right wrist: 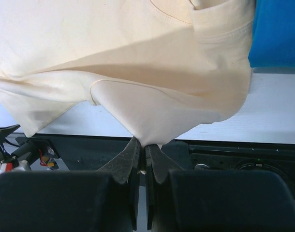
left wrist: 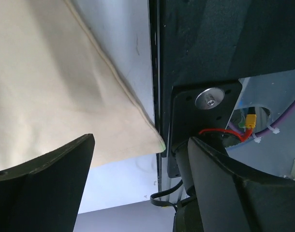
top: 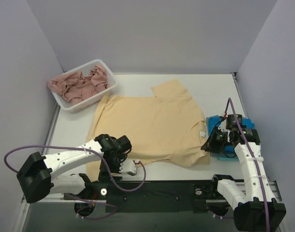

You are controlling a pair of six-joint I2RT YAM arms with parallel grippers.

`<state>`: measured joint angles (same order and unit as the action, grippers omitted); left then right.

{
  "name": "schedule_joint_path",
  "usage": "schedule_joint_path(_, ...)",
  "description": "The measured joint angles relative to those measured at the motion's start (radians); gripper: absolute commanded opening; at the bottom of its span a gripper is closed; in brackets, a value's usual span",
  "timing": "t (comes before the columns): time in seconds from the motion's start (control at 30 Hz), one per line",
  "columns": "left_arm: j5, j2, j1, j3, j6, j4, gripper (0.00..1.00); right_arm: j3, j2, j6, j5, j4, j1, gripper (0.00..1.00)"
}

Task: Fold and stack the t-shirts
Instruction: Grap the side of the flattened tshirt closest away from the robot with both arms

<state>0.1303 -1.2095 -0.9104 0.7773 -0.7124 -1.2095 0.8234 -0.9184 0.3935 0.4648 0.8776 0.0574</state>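
A pale yellow-peach t-shirt (top: 152, 128) lies spread flat on the white table, its small white neck label (top: 201, 133) near the right side. My left gripper (top: 117, 162) hovers over the shirt's near left corner (left wrist: 138, 137) with its jaws wide apart and nothing between them (left wrist: 140, 145). My right gripper (top: 209, 142) is shut on a pinch of the yellow shirt's edge (right wrist: 142, 147), and the cloth rises to a peak at the fingertips. A bright blue t-shirt (top: 216, 121) lies folded under the right arm, and it shows at the top right of the right wrist view (right wrist: 278, 34).
A white basket (top: 109, 72) at the back left holds crumpled pink clothes (top: 80, 84). The black base rail (top: 157, 188) runs along the near table edge, close to the left gripper. Grey walls close in the table at the left, back and right.
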Motion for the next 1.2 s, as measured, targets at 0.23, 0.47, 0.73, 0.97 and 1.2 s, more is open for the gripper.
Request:
schedule_joint_path(0.23,-0.113,-0.150,-0.117,-0.001,0.132,0.155,0.77,0.000,-0.002,-0.002,-0.016,-0.008,0.000,0.00)
schedule_joint_path(0.47,-0.232,-0.304,-0.261,-0.030,0.254,0.269,0.46,0.000,-0.005,0.002,-0.031,-0.010,0.001,0.00)
schedule_joint_path(0.73,-0.263,-0.296,-0.218,-0.038,0.301,0.280,0.00,0.009,-0.012,0.011,-0.034,-0.009,0.001,0.00)
schedule_joint_path(0.97,-0.293,-0.214,-0.008,-0.030,0.233,0.286,0.00,0.058,-0.060,-0.011,-0.022,-0.012,0.001,0.00)
schedule_joint_path(1.2,-0.302,-0.148,0.220,0.177,0.014,0.314,0.00,0.202,-0.282,-0.070,0.008,-0.128,-0.013,0.00)
